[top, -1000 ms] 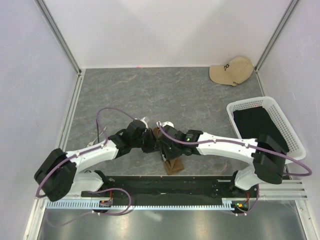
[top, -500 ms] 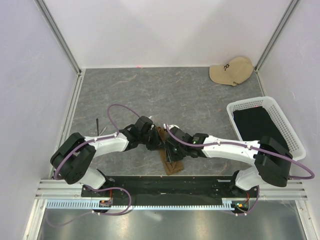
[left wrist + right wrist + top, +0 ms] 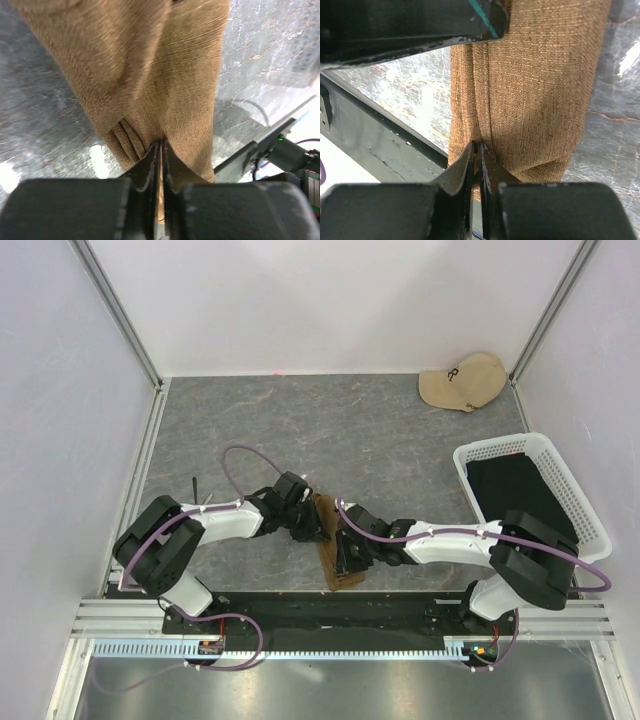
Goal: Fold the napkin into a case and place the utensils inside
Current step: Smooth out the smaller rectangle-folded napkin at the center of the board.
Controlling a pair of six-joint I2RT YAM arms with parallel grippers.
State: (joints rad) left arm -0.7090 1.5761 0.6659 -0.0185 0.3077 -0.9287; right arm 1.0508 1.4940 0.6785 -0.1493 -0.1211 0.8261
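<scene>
A: Left side first. What is the left gripper [image 3: 160, 148] doing?

B: Clamped tight on the napkin [image 3: 170, 85]. The 2 fingers meet with a bunched fold pinched between them.

A: Where does the napkin sit?

B: Centre of the grey table [image 3: 380, 430], near the front rail. It is a narrow olive-brown strip, running from the left gripper down toward the near edge. Both arms crowd over it.

A: Right gripper [image 3: 476, 150]?

B: Closed as well, nipping a folded layer at the strip's near end. Its wrist view shows the fingers shut on the cloth, with more of it spread beyond them.

A: Further right?

B: Beige cap [image 3: 463, 380] in the far right corner. Below it, at the right edge, a white mesh basket [image 3: 500, 442] with black fabric [image 3: 515, 485] inside.

A: Any writing?

B: 1 dark emblem on the cap's front, too small to read. No other lettering is legible.
</scene>
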